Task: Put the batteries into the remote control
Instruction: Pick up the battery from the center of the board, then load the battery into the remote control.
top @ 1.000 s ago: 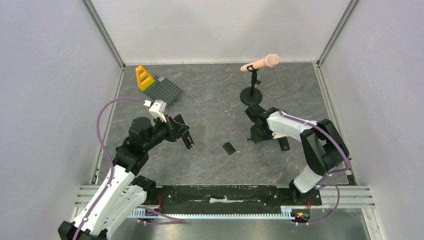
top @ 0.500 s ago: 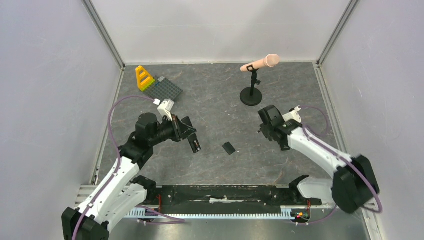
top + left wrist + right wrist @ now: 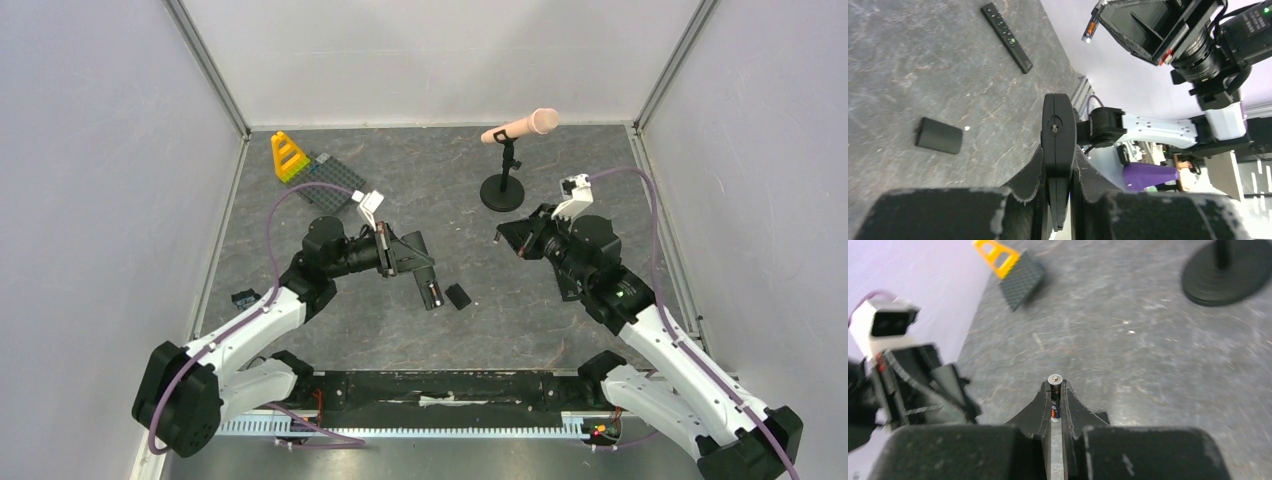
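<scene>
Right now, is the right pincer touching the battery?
Touching. The right wrist view shows the battery clamped in the right pincer, pressed on both sides with no gap, only its silver end poking out past the tips.

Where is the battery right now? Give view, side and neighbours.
In the right wrist view, the battery sits centre, pinched in the right gripper above the table, opposite the left gripper holding the remote control.

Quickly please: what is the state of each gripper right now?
Left gripper: closed, holding the slim black rectangular remote control.
Right gripper: closed, holding a tiny silvery cylinder battery with an orange mark.
</scene>
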